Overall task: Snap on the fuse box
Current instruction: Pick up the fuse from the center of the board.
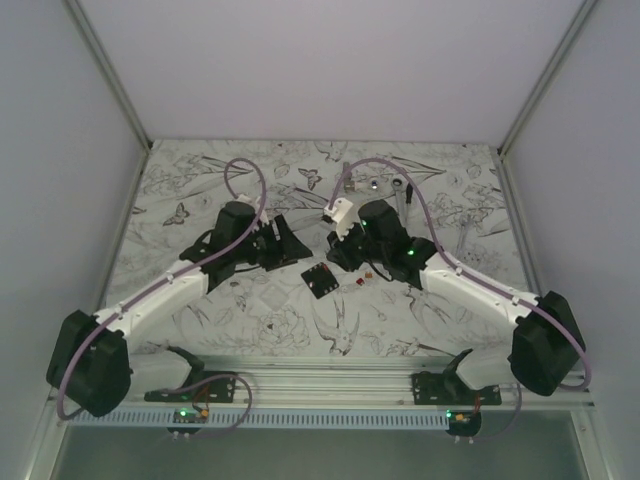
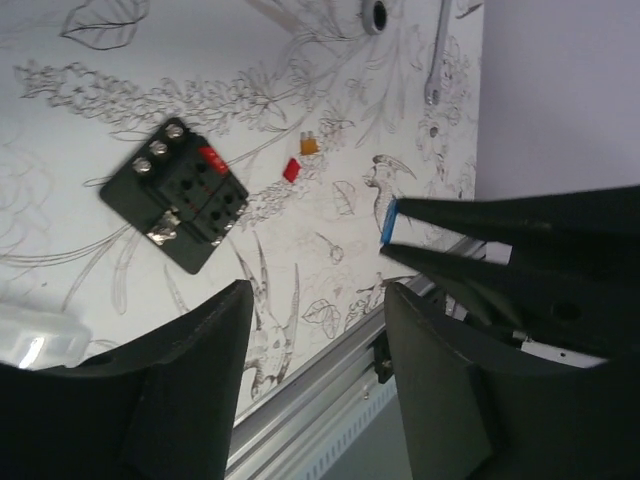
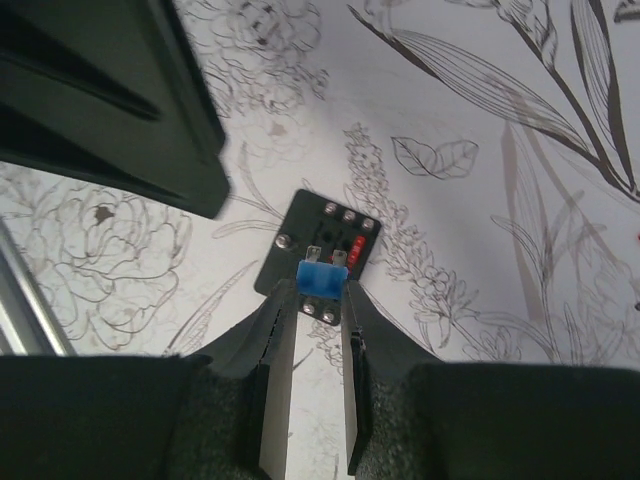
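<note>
Now, right hand point(image 3: 320, 295) pinches a blue fuse point(image 3: 321, 277) just over the fuse box point(image 1: 319, 280), flat on the worktop point(image 1: 250, 325) at its 7 o'clock from above, left hand point(image 2: 318, 300) half-wide, empty; judgement: square blades to a free slot, press straight down.

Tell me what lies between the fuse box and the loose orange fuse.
One loose red fuse lies between the fuse box and the orange fuse, nearer the orange one; the left wrist view shows it.
</note>
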Available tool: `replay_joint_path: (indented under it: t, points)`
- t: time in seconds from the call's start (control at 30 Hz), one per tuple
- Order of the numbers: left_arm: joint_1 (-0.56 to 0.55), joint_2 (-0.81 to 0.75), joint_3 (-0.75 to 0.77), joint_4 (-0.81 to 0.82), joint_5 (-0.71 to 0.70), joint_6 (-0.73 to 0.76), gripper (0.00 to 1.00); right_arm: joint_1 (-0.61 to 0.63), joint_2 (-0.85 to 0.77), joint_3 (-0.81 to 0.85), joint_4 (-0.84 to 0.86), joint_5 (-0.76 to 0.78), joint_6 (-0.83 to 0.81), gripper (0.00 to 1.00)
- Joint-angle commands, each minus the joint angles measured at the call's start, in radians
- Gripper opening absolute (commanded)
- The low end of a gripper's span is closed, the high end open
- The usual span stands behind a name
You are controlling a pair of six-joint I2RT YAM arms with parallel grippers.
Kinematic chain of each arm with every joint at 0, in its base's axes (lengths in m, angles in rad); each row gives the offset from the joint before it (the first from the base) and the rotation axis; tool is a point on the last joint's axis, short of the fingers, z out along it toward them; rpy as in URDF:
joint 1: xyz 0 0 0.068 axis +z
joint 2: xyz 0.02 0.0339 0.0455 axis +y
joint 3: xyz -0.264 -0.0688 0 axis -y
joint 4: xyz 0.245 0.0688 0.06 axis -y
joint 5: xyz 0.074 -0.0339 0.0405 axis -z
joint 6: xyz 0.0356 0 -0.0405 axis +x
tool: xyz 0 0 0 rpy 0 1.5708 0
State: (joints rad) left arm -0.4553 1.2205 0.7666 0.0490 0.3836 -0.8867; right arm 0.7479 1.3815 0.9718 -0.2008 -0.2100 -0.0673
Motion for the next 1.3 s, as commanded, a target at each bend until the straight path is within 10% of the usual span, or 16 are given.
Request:
replay_joint_path:
  t: [0.0, 0.63, 0.97, 1.27]
  points:
    - [-0.047, 0.058, 0.060, 0.047, 0.002, -0.032, 0.54, 0.017, -0.043, -0.025, 0.094, -0.083, 0.003, 0.24]
    - [-0.137, 0.142, 0.085, 0.103, -0.055, -0.084, 0.00, 0.025, -0.036, -0.070, 0.201, -0.118, 0.045, 0.25]
    - [-0.137, -0.005, -0.021, 0.160, -0.157, -0.117, 0.00, 0.017, -0.120, -0.152, 0.366, -0.030, 0.278, 0.48]
    - [-0.145, -0.245, -0.188, 0.291, -0.275, -0.157, 0.00, -0.024, -0.288, -0.402, 0.797, 0.013, 0.795, 0.46]
